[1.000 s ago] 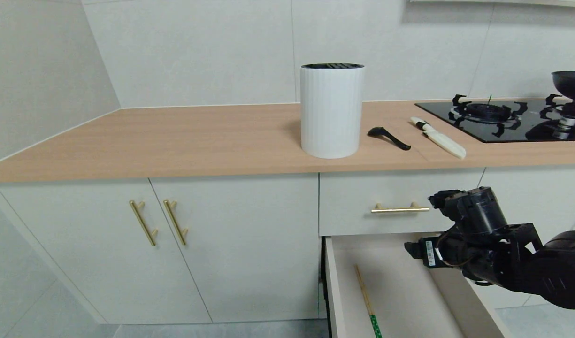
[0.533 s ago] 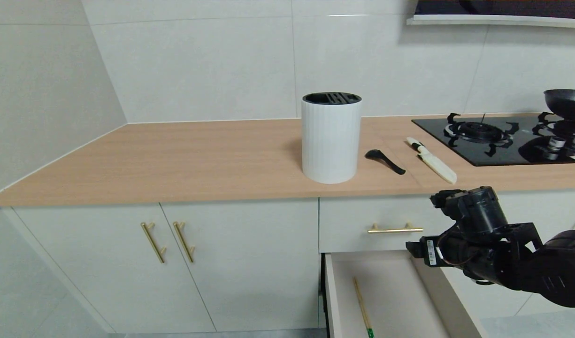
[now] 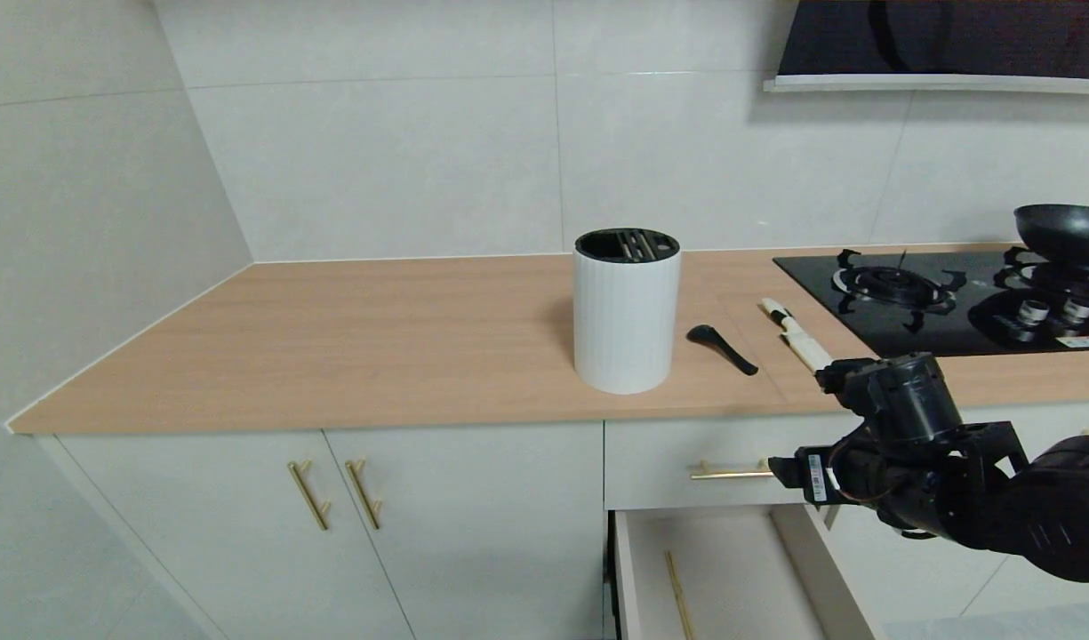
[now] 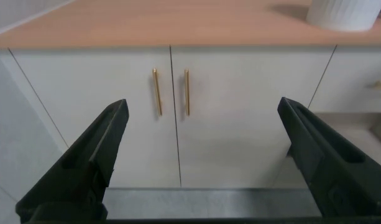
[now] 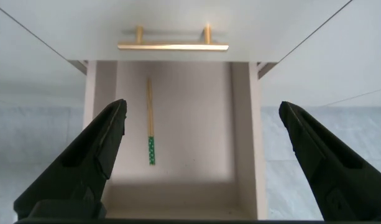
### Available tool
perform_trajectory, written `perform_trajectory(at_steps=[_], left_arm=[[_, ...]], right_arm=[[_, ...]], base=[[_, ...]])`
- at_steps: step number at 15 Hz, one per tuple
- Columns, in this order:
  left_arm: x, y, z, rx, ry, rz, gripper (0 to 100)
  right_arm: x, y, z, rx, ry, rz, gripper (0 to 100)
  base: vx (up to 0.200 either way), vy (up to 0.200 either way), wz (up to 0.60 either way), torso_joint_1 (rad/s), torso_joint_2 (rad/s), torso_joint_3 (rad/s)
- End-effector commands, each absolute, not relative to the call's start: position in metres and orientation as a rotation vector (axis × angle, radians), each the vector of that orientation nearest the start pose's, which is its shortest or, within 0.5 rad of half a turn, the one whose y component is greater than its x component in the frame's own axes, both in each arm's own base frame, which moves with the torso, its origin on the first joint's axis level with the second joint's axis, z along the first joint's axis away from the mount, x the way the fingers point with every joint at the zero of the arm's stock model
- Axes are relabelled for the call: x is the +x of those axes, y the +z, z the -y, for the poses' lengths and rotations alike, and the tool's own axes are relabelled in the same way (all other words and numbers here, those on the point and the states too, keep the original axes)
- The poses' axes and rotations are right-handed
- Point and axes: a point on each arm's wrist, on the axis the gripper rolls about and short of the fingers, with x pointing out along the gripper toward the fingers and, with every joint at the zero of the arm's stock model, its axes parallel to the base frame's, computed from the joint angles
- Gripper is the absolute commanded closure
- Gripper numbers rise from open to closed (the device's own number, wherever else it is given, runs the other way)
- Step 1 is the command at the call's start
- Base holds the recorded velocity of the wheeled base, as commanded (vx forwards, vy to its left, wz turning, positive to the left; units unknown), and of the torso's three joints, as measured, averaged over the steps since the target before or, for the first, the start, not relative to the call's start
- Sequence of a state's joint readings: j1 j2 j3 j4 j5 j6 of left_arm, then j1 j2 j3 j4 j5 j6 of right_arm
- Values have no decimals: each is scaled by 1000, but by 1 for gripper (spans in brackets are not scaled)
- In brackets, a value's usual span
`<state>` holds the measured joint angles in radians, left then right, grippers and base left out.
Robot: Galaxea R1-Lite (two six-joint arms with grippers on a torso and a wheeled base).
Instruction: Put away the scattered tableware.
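The black spoon (image 3: 722, 348) and white knife (image 3: 797, 335) lie centre-right on the counter (image 3: 375, 347) beside the white holder (image 3: 627, 311). The chopsticks (image 3: 677, 596) rest in the open drawer (image 3: 740, 578) at bottom. Everything has slid down-frame, so the camera rose and nothing was moved. The right gripper (image 3: 811, 425) and left gripper (image 4: 202, 112) both gape empty, and spoon and knife await pickup.

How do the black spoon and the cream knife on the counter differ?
The small black spoon is dark and shorter; the cream-coloured knife is pale and longer. The spoon lies beside the white ribbed holder; the knife lies nearer the black stove. Both lie flat on the wooden countertop.
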<state>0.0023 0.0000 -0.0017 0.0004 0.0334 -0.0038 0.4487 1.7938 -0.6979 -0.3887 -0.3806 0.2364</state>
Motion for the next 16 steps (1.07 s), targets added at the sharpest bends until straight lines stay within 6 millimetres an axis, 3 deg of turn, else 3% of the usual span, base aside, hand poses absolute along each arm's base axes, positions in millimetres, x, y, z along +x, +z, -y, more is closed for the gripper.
perform_trajectory(at_steps=[1,5,9,11,16], left_arm=[[-23,76,-1,-5,35,-1,0],[-23,76,-1,-5,35,-1,0],[-23,76,-1,-5,35,-1,0],[-23,76,-1,-5,38,-1,0],[-23,76,-1,-5,35,-1,0]], right_arm=[[264,107,-118,-65,-9,-647,0],[267,114,-112,-77,-9,-625,0],[296,143,-104,-59,108,-537,0],[325,161,-100,-46,224,-470,0],[387,162,-85,-103,355,-387,0]], base=[[0,0,0,129,-276,-144],[0,0,0,37,-74,-41],[0,0,0,0,0,0],[0,0,0,0,0,0],[0,0,0,0,0,0]])
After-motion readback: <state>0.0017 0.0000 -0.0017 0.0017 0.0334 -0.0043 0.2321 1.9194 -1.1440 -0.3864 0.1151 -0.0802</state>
